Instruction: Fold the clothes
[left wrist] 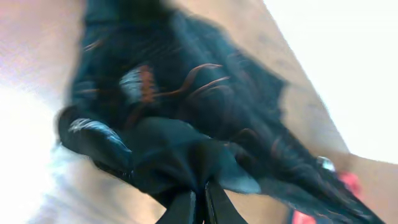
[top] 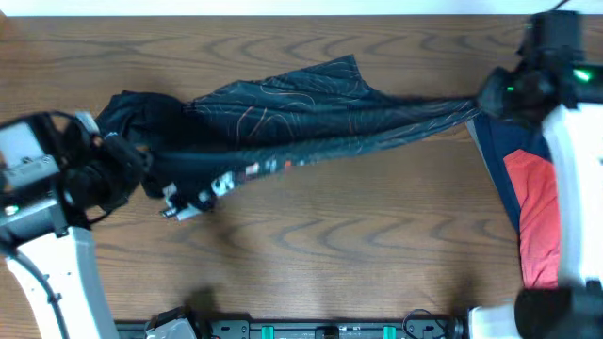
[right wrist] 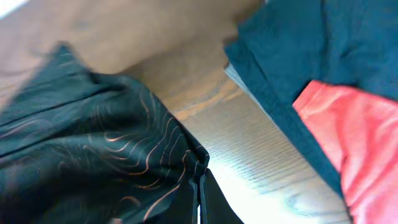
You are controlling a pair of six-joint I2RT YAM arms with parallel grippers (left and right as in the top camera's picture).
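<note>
The black jersey with fine orange contour lines hangs stretched across the table between my two grippers. Its white lettering and coloured logos show along the lower edge. My left gripper is shut on the jersey's bunched left end; the left wrist view shows the fingers pinching black cloth. My right gripper is shut on the jersey's right end. The right wrist view shows its fingers closed on an orange-lined fold.
A dark navy and red garment lies at the table's right side under the right arm, and shows in the right wrist view. The wooden table lies below. Equipment lines the front edge.
</note>
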